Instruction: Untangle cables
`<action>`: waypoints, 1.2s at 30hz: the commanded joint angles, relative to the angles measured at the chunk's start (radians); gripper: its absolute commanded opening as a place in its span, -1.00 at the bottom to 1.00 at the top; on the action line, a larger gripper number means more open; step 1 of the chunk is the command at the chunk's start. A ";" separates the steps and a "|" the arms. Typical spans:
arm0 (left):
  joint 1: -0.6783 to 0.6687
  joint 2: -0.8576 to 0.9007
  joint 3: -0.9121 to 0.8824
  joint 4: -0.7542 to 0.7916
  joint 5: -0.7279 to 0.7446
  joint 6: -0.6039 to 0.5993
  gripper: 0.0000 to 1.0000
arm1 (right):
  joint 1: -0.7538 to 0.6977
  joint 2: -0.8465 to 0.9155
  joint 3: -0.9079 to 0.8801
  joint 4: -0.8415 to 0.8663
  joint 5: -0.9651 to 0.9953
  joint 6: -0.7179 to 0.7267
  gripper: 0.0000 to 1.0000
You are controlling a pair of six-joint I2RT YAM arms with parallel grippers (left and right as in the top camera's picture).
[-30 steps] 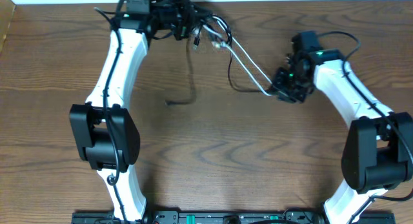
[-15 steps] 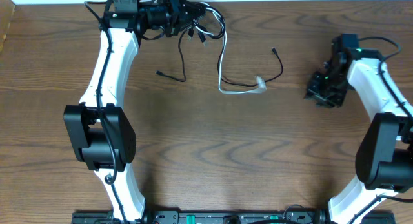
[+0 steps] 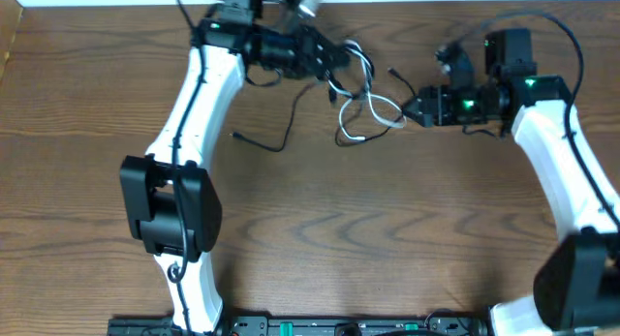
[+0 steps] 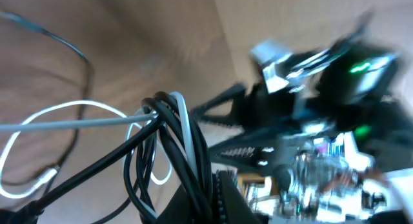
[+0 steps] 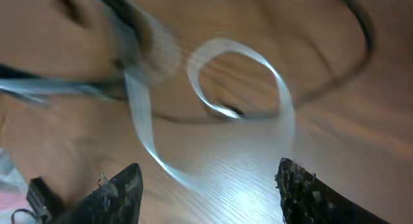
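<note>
My left gripper (image 3: 334, 59) is shut on a bunch of the two cables near the table's far edge; in the left wrist view the jaws (image 4: 216, 201) clamp black and white strands together. The white cable (image 3: 366, 113) hangs from it in loops onto the table. The black cable (image 3: 291, 126) trails left to a loose end, with another end near my right gripper. My right gripper (image 3: 408, 110) is open and points left, just right of the white loops. In the right wrist view the open fingers (image 5: 208, 166) sit over a blurred white loop (image 5: 282, 95) and a black strand (image 5: 364, 30).
The wooden table (image 3: 320, 239) spreads toward the front. Its far edge meets a white wall just behind the left gripper. The right arm's thicker black wires (image 3: 542, 26) arch above its wrist. The two arm bases stand at the front left and front right.
My left gripper has swung right with the cable bunch, dragging the loops along. My right gripper has moved back left and up, close to the white loops, still open.
</note>
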 commanded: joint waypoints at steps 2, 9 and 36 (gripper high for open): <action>-0.042 -0.013 0.022 -0.103 0.032 0.270 -0.85 | 0.042 -0.024 0.005 0.048 -0.046 0.075 0.24; -0.072 -0.013 0.022 -0.162 0.029 0.343 -0.85 | 0.075 0.000 0.005 0.052 -0.031 0.139 0.12; -0.127 -0.013 0.022 -0.212 -0.156 0.217 -0.85 | 0.102 0.029 -0.029 -0.049 0.466 0.569 -0.86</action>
